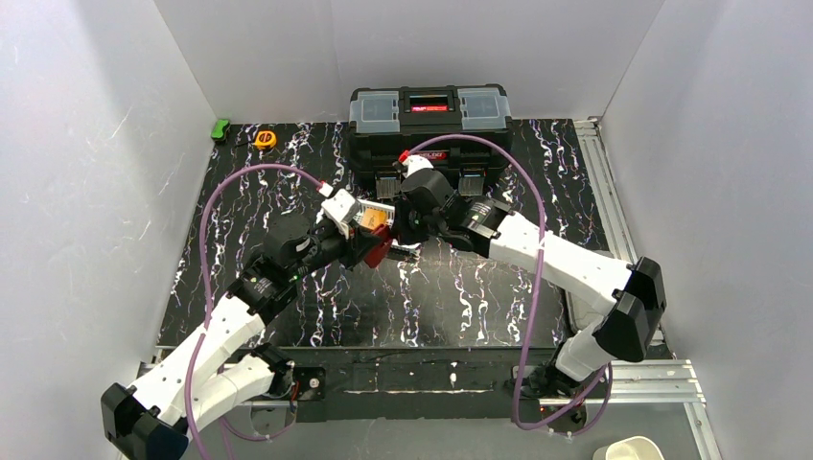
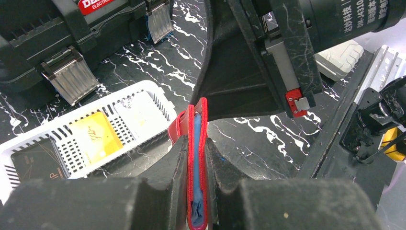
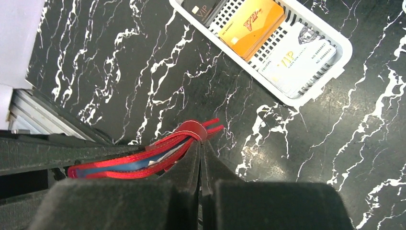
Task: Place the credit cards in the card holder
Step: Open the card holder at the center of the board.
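The red card holder (image 2: 203,120) hangs edge-up above the table, and my left gripper (image 2: 197,146) is shut on it. A light blue card (image 2: 197,158) sits between its leaves. In the right wrist view the holder (image 3: 124,165) runs off to the left, the blue card edge showing inside. My right gripper (image 3: 200,143) is shut, its tips against the holder's snap tab (image 3: 194,129); nothing shows between its fingers. An orange card (image 3: 251,21), a grey-silver card (image 3: 297,60) and a black card (image 3: 201,7) lie in the white basket (image 3: 311,98). From above, both grippers meet at the holder (image 1: 377,251).
The big black toolbox (image 1: 429,125) stands at the back, just beyond the basket (image 1: 369,216). A green object (image 1: 220,128) and a yellow tape measure (image 1: 265,139) lie at the back left. An aluminium rail (image 1: 599,182) runs along the table's right edge.
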You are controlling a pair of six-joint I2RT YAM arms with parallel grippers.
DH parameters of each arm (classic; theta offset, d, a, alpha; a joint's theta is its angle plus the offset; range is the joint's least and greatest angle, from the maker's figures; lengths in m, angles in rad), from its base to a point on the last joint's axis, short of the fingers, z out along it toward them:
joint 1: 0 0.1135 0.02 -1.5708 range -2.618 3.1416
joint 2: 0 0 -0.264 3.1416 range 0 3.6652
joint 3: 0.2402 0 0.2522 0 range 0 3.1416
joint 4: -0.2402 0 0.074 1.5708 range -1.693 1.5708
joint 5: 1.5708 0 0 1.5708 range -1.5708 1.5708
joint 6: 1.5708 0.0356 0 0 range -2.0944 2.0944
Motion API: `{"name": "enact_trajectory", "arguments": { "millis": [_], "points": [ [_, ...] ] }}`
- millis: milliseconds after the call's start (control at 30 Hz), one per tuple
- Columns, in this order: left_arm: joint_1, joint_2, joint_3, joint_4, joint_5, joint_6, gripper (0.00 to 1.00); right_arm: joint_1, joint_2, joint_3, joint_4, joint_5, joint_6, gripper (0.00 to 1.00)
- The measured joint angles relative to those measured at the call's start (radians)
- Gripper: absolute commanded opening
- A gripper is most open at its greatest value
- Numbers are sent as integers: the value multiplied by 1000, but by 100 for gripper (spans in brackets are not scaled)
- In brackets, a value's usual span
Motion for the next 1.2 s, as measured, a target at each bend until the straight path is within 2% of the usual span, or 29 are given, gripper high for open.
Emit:
{"name": "enact_trajectory", "arguments": {
  "millis": [267,433,800,1000,1033,1067,1100,1200],
  "points": [
    [-2,-17,0,-11,43,70,0,6,-46,-25,-18,-60,-169,1],
    [-13,-48,8,-52,126,183,0,43,-156,-112,-9,-102,-292,1],
    [-19,-45,26,-120,197,388,0,134,-195,-142,-34,-15,-437,1],
    [3,-58,26,-144,145,496,0,156,-254,-188,-123,22,-489,1],
    [4,-58,26,-142,140,501,0,159,-257,-192,-131,29,-492,13],
    [6,-58,26,-140,135,504,0,162,-257,-192,-138,41,-491,31],
    [8,-58,26,-137,130,500,0,161,-257,-191,-138,53,-482,42],
    [11,-58,26,-108,106,466,0,156,-256,-170,-140,79,-425,66]
  ]
}}
